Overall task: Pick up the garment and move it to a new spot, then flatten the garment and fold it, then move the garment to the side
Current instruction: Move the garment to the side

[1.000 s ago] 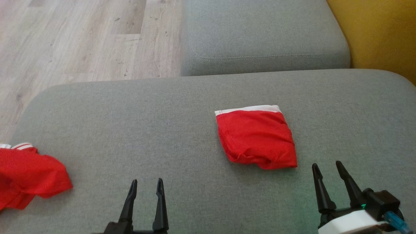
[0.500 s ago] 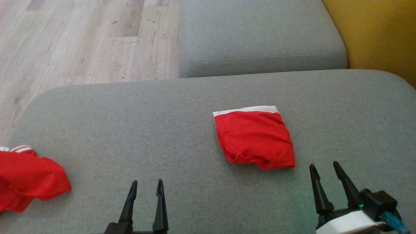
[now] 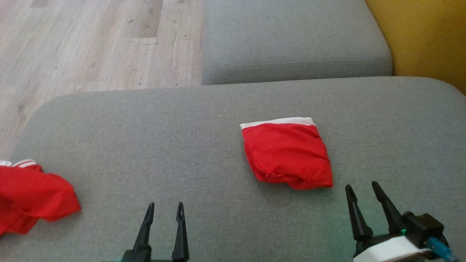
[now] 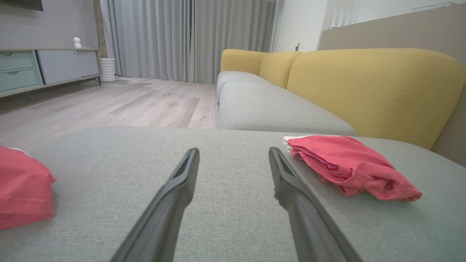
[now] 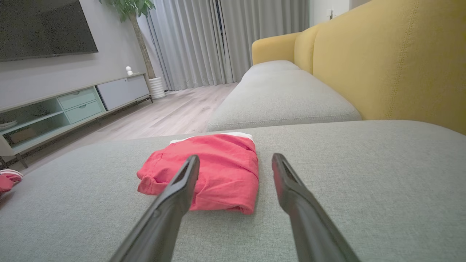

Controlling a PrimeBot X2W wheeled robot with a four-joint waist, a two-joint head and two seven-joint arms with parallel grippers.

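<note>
Folded red garment (image 3: 287, 154) lies on the grey seat cushion (image 3: 145, 127), right of centre, with its white waistband on the far edge. It looks like thin, soft, light cloth, so I expect it to sag and fall open if I lift a single layer. I'd pinch through the whole stack at the bulging near edge, or take both near corners.

My right gripper (image 3: 362, 186) is just short of the near right corner, fingers spread, nothing between them. My left gripper (image 3: 165, 205) is well apart to the left, also spread and empty.

Further out, a crumpled red garment (image 3: 32, 196) sits at the cushion's left edge, well clear. A second cushion (image 3: 291, 36) lies beyond, the yellow backrest (image 3: 426, 36) is on the right, and the wood floor (image 3: 91, 43) is off the far left. Nothing blocks my reach.
</note>
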